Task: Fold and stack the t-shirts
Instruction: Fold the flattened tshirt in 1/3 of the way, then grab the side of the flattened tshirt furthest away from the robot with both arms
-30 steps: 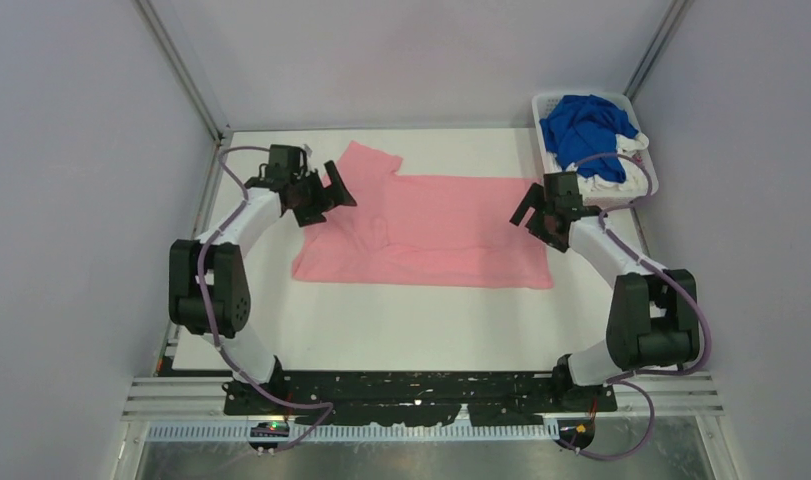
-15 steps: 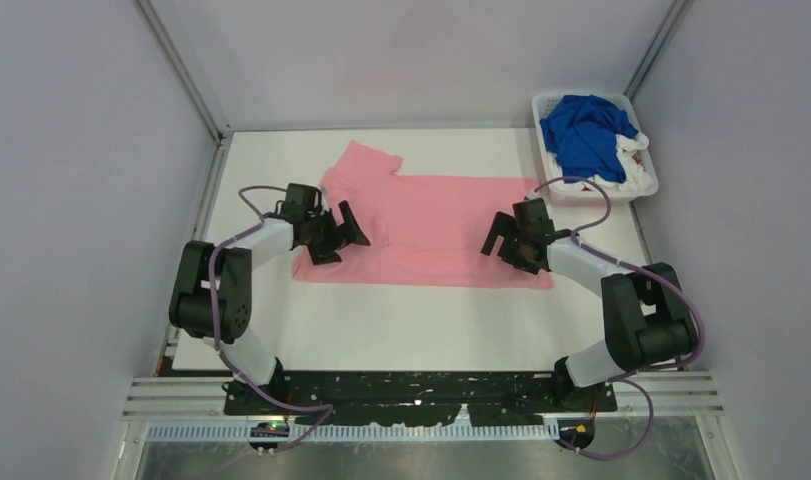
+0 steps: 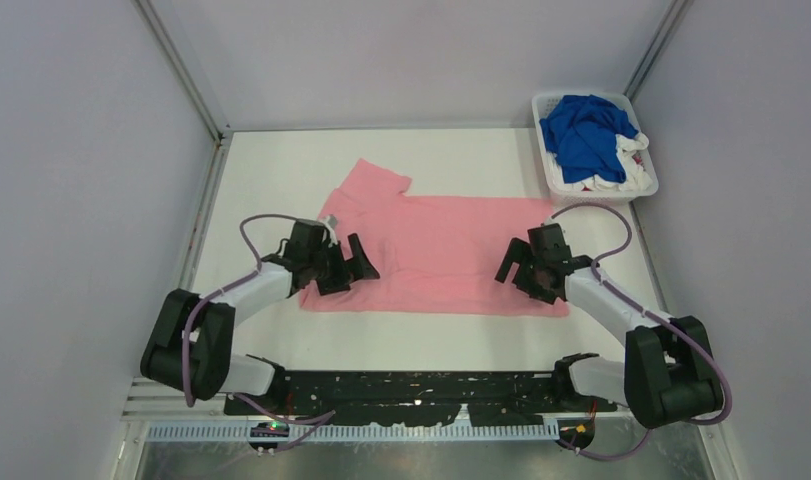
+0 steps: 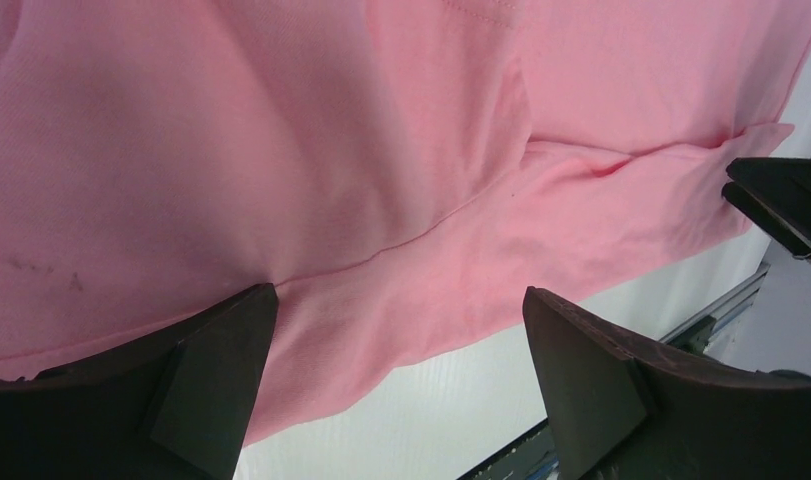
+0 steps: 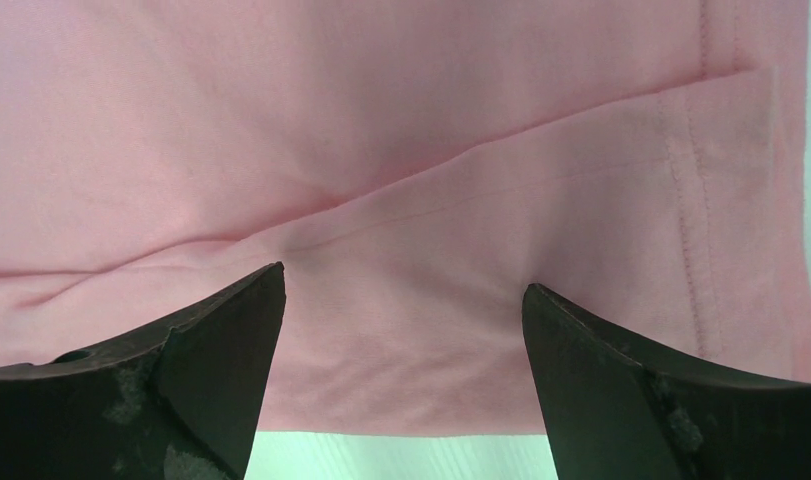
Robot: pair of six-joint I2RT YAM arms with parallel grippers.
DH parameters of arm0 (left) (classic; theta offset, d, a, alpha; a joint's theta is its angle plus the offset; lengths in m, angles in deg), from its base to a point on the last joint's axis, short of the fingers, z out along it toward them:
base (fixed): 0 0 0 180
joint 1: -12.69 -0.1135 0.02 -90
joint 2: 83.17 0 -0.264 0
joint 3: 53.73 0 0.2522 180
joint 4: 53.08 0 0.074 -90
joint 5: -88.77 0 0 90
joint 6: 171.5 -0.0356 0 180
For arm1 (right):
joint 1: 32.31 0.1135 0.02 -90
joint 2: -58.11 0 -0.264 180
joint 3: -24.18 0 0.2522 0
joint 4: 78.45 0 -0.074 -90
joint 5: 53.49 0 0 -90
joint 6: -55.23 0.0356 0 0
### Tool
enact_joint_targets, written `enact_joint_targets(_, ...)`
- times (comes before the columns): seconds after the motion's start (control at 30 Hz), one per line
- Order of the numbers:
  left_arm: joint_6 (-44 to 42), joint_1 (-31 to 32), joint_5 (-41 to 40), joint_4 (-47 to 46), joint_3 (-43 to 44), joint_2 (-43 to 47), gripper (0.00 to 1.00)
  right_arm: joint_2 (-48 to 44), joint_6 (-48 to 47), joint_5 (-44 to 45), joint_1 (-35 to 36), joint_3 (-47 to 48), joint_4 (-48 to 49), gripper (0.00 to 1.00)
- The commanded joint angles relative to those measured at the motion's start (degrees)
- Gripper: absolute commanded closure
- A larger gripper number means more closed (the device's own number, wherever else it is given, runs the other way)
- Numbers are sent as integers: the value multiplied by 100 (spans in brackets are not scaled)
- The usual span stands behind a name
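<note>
A light pink t-shirt lies partly folded on the white table, one sleeve sticking out at the far left; it fills the left wrist view and the right wrist view. My left gripper is open over the shirt's near left part, its jaws wide apart over the near hem. My right gripper is open over the near right part, jaws straddling the hem. Neither holds cloth. A royal blue t-shirt lies on white t-shirts in the basket.
The white slatted basket stands at the far right corner. Grey walls close in the table on three sides. The table's near strip lies between the shirt and the arm bases.
Both grippers have drawn back toward the near edge, from the shirt's far part to its near hem. The pink shirt has shifted slightly nearer. Both stay open.
</note>
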Motion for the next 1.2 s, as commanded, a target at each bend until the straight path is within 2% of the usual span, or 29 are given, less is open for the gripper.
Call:
enact_joint_targets(0.0, 273, 506, -368, 1204, -759, 354, 0, -491, 189, 170, -30, -250, -1209, 5)
enact_joint_targets(0.17, 624, 1045, -546, 1533, -1070, 930, 0, -929, 280, 123, -30, -497, -1683, 4)
enact_joint_targets(0.47, 877, 1496, -780, 2074, -1461, 2003, 0, -1761, 464, 441, -32, -754, -2214, 5)
enact_joint_targets(0.63, 1076, 1824, -702, 2079, -1685, 2232, 0, -2003, 584, 455, -32, -783, -2295, 4)
enact_joint_targets(1.0, 1326, 2038, -751, 1839, -1674, 2455, 0, -2657, 999, 630, -31, -957, -2531, 5)
enact_joint_targets(1.17, 1349, 2162, -831, 2165, -1651, 2742, 0, -2656, 968, 780, -29, -855, -2560, 5)
